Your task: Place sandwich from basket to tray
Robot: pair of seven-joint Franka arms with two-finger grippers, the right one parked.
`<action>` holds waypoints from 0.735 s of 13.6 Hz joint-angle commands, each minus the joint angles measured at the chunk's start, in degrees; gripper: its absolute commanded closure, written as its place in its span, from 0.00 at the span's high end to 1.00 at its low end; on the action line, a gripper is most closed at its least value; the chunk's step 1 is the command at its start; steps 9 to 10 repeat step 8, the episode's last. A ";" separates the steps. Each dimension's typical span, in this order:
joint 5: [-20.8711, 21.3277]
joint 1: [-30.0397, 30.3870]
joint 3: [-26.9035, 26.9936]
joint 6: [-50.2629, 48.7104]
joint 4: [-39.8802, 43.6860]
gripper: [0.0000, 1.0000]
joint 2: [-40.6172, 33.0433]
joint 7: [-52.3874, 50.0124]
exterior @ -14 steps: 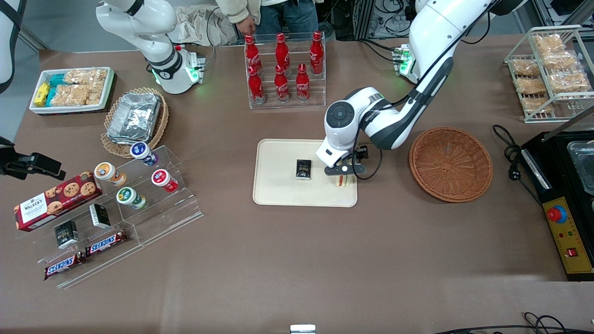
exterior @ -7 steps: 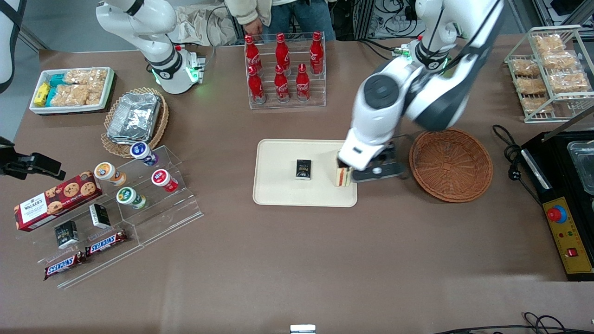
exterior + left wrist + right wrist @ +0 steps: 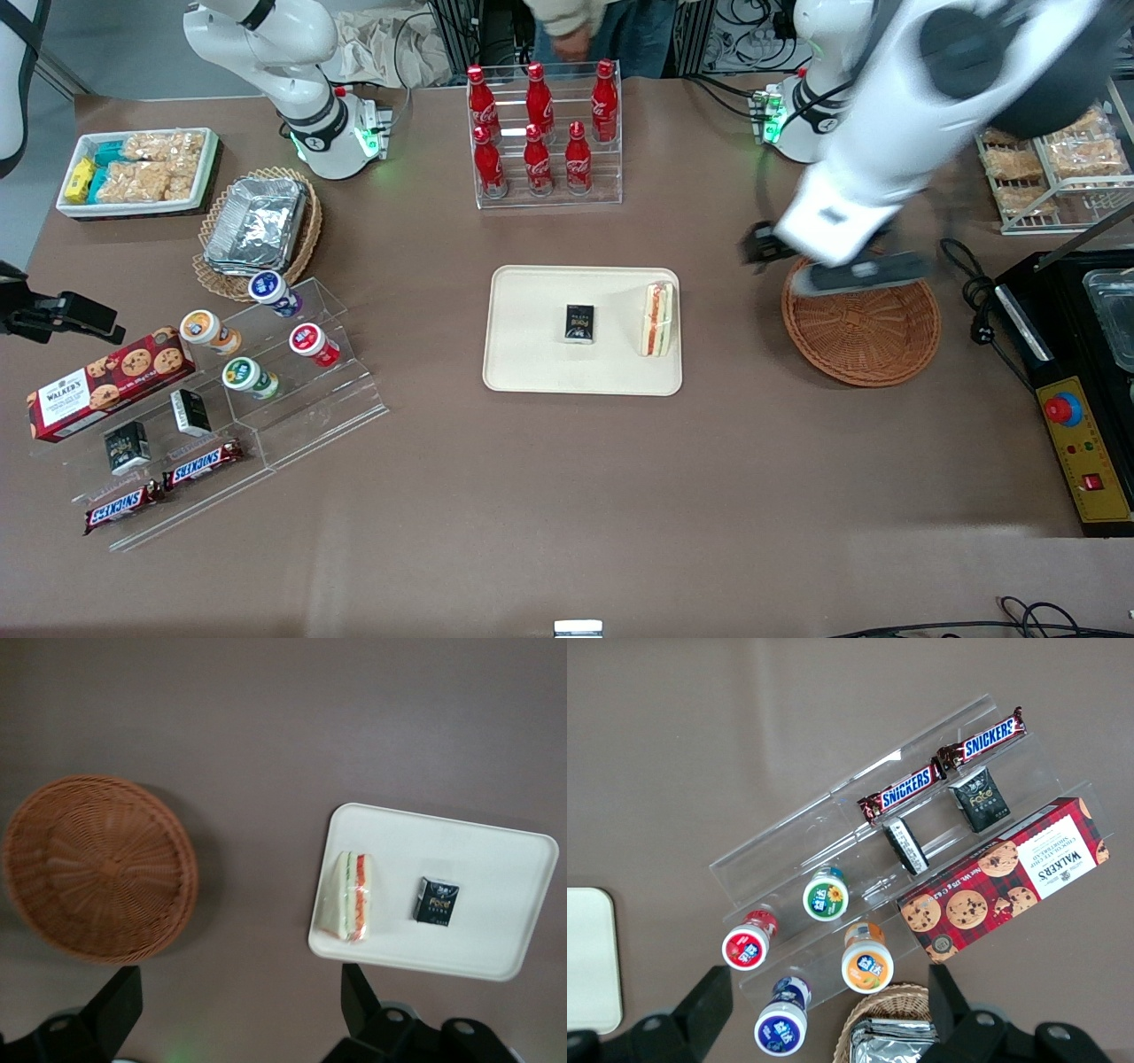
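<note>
The sandwich (image 3: 656,319) (image 3: 353,897) lies on the cream tray (image 3: 532,368) (image 3: 496,943), at the tray's end nearest the basket, its red and pale filling showing. The round reddish-brown wicker basket (image 3: 864,341) (image 3: 97,868) stands beside the tray and holds nothing. My gripper (image 3: 837,266) (image 3: 239,983) hangs high above the table between the basket and the tray. It is open, its fingers (image 3: 118,999) wide apart with only bare table between them.
A small black box (image 3: 579,322) (image 3: 435,901) sits mid-tray. A rack of red cola bottles (image 3: 542,133) stands farther from the front camera than the tray. A black appliance (image 3: 1076,372) and a wire rack of snack packs (image 3: 1050,133) lie at the working arm's end.
The gripper has let go of the sandwich, risen and swung from the tray toward the basket. The sandwich stays on the tray, now uncovered.
</note>
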 commanded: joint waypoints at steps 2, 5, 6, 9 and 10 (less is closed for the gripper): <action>-3.68 -5.57 14.67 -8.19 1.71 1.00 -4.95 12.59; -2.63 -6.01 17.67 -8.82 0.39 1.00 -6.54 13.76; -2.46 -6.10 18.19 -8.91 0.39 1.00 -6.54 13.77; -2.45 -6.10 18.29 -9.43 0.39 1.00 -6.72 13.94; -2.45 -6.10 18.29 -9.43 0.39 1.00 -6.72 13.94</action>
